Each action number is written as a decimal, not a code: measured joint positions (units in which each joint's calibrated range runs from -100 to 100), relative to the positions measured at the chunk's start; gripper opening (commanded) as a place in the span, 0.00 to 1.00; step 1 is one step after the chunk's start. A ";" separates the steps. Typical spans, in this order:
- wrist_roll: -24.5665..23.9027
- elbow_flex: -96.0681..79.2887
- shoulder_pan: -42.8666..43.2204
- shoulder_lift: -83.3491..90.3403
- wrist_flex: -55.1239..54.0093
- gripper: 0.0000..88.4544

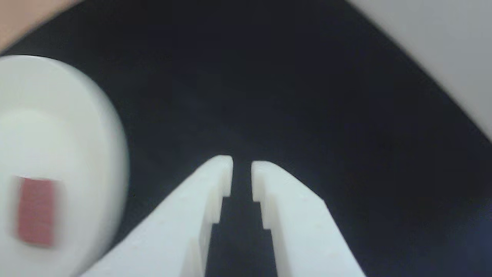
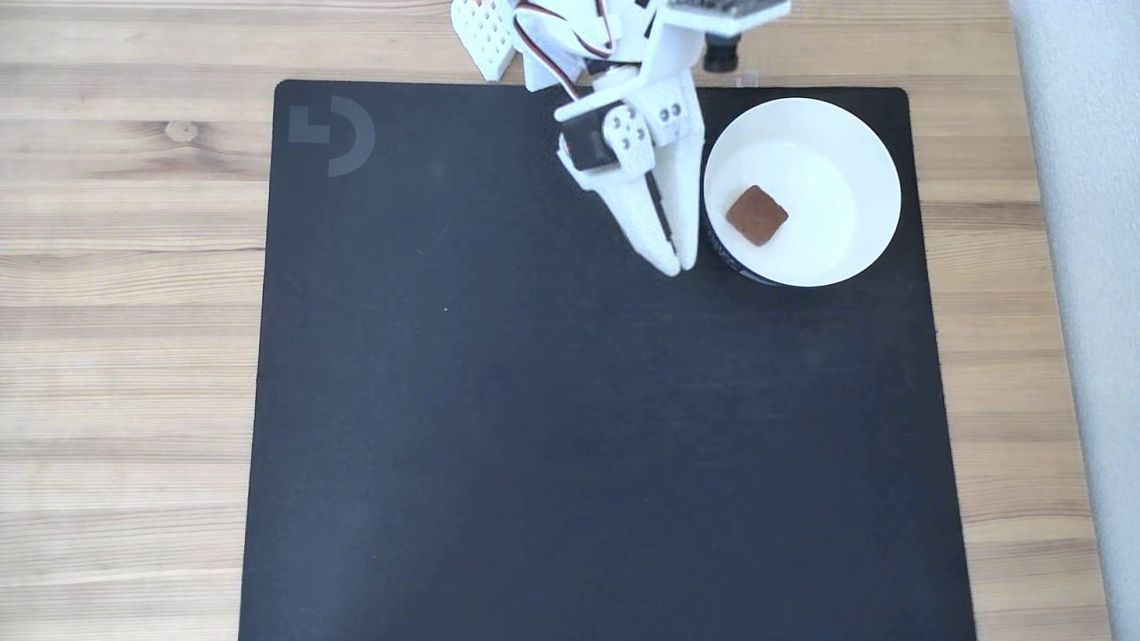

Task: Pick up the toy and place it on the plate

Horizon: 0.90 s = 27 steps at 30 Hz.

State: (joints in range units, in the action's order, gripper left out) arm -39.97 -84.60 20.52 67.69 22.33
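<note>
- Tabletop of pale wood (image 2: 125, 294) carries everything in the fixed view, its planks running left to right beneath my work area.
- Black mat (image 2: 552, 427) covers most of that wood, a faint logo in its upper-left corner; I judge it serves as a dark, even ground against which small things stand out.
- My white arm (image 2: 641, 98) reaches in from the top edge of the fixed view, angled down toward the mat and standing just left of the plate.
- Round white plate (image 2: 855, 151) sits at the mat's upper right, close to my base, presumably so the drop-off stays within easy reach; a dark band shows on its near outer side.
- My claw (image 2: 674, 264) hangs over bare mat just beside the plate's left rim, clear of it; in the wrist view the claw (image 1: 242, 169) has its tips nearly together with a narrow dark slit between, pinching nothing.
- Reddish-brown toy (image 2: 757, 215) lies flat inside the plate, left of its centre; the wrist view, blurred, shows the toy (image 1: 36, 211) on the white dish at left. By my reading, the placing is done.
</note>
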 measured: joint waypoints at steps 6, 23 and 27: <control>10.19 -7.27 -14.32 12.49 0.00 0.03; 32.69 -14.27 -23.39 30.97 25.16 0.03; 34.90 -14.27 -23.39 31.06 30.39 0.03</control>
State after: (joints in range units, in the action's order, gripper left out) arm -5.07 -98.87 -2.87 98.75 52.72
